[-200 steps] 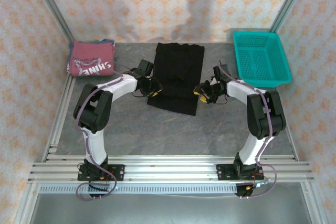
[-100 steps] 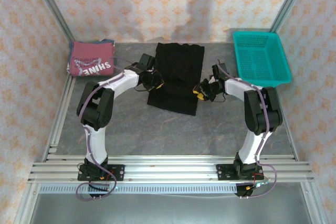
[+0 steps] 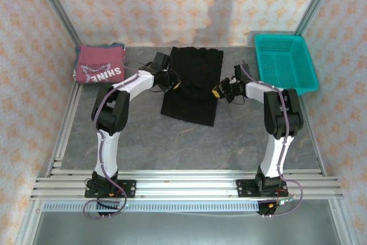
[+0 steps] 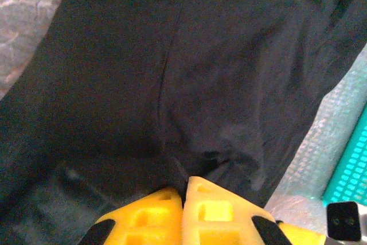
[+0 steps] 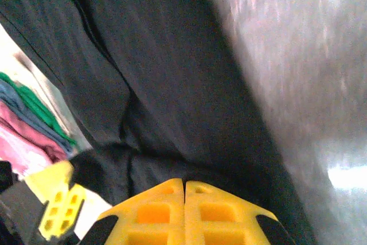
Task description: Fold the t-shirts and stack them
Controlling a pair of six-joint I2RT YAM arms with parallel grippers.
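**A:** Start at the left. What lies there?

**B:** The dark red t-shirt (image 3: 98, 66), folded with its white "SHINE" lettering up, in the far left corner of the table (image 3: 172, 147). Blue and green cloth edges show beside it in the right wrist view.

**A:** And the left gripper?

**B:** The left gripper (image 3: 172, 81) is well apart from that pile. It is down on the left edge of the black t-shirt (image 3: 193, 98), roughly halfway along the shirt's length. Its yellow fingers (image 4: 152, 213) are pressed together, and a small ridge of black cloth is pinched at their tips.

**A:** How does the black shirt lie?

**B:** It lies flat in the middle of the table as a long, narrow shape, running from the far side toward the arm bases. It sits between the two grippers, each touching one long edge.

**A:** The right side, then?

**B:** The right gripper (image 3: 218, 92) meets the shirt's right edge, roughly opposite the left one. Its fingers (image 5: 221, 210) are closed tip to tip, and black fabric is gathered where they meet.

**A:** Anything farther right?

**B:** The teal basket (image 3: 285, 64) stands in the far right corner, near that gripper but apart from the shirt.
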